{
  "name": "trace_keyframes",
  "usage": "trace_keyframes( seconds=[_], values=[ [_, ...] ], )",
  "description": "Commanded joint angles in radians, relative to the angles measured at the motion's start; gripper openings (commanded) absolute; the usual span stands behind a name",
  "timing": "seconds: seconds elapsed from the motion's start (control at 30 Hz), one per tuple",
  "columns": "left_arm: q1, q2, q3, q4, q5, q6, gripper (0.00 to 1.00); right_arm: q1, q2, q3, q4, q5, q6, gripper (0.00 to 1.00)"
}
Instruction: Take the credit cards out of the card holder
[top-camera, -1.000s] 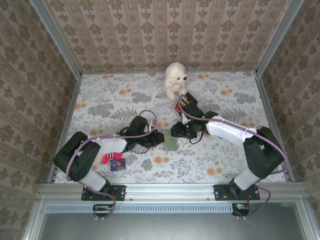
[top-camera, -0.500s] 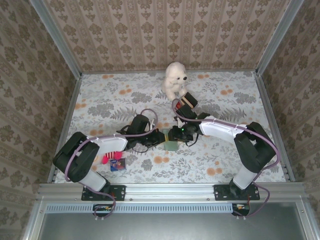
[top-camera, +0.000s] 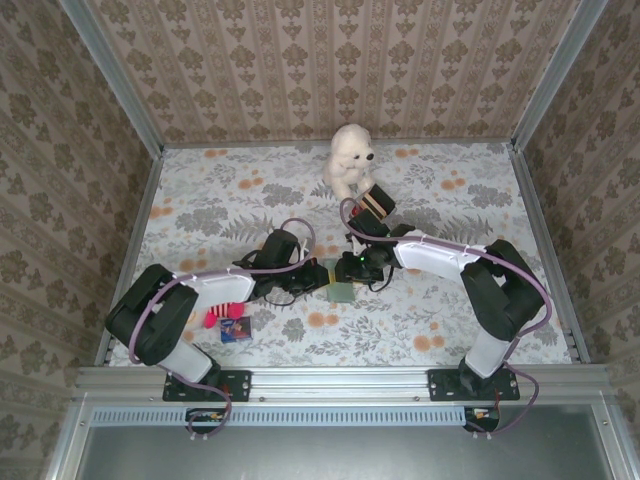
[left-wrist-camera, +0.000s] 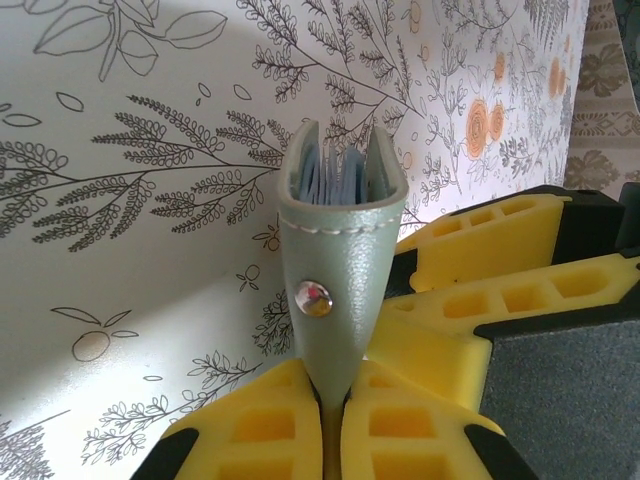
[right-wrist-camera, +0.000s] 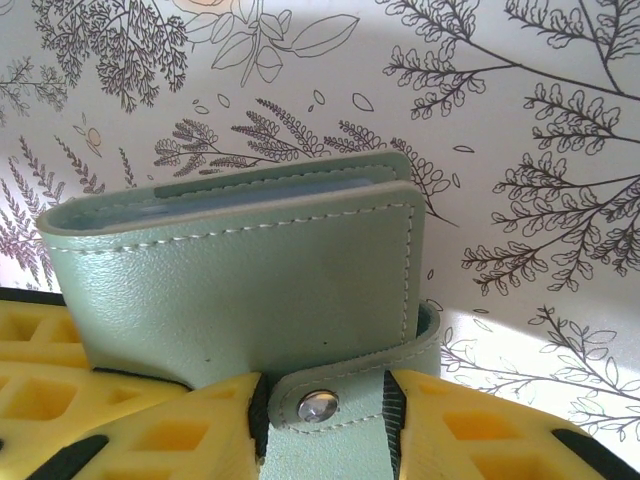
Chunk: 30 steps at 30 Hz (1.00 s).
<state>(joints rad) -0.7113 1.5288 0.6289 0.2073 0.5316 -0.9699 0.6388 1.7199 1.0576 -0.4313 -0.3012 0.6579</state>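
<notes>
Right fingers (right-wrist-camera: 150, 430) edged nearer (grip unclear); left fingers (left-wrist-camera: 270, 420) clench card holder (left-wrist-camera: 340, 270); bear (top-camera: 350, 160) beyond

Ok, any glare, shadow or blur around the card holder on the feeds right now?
Left wrist view: card holder sharp, its snap glinting, tablecloth blown out bright beside it. Right wrist view: holder crisp, stitching readable; cloth bright at lower right, shadowed at left. Top view: evenly lit, but the holder is small, half hidden between left pincer and right pincer.

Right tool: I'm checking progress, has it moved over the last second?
Yes. The right tool edged left toward the wallet, judged against the plush toy.
</notes>
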Motion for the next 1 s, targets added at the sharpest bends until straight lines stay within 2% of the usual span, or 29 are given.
trace_keyframes(
  seconds=[0.0,0.27,0.43,0.63,0.83,0.97],
  values=[
    [-0.006,-0.045,0.031,-0.026,-0.005,0.034,0.05,0.004,0.011,0.022,-0.058,0.074,-0.003,0.36],
    [0.001,-0.066,0.023,-0.078,-0.038,0.042,0.03,-0.005,-0.013,0.005,-0.141,0.226,0.006,0.33],
    [0.005,-0.070,0.021,-0.085,-0.039,0.045,0.02,-0.018,-0.036,-0.015,-0.153,0.266,0.023,0.32],
    [0.004,-0.069,0.023,-0.085,-0.038,0.045,0.02,-0.018,-0.061,0.001,-0.124,0.214,0.008,0.32],
    [0.003,-0.065,0.026,-0.082,-0.027,0.048,0.02,-0.005,-0.092,-0.010,0.017,0.021,-0.046,0.33],
    [0.001,-0.065,0.027,-0.079,-0.024,0.050,0.02,0.028,-0.046,0.038,-0.015,0.005,-0.059,0.28]
  ],
)
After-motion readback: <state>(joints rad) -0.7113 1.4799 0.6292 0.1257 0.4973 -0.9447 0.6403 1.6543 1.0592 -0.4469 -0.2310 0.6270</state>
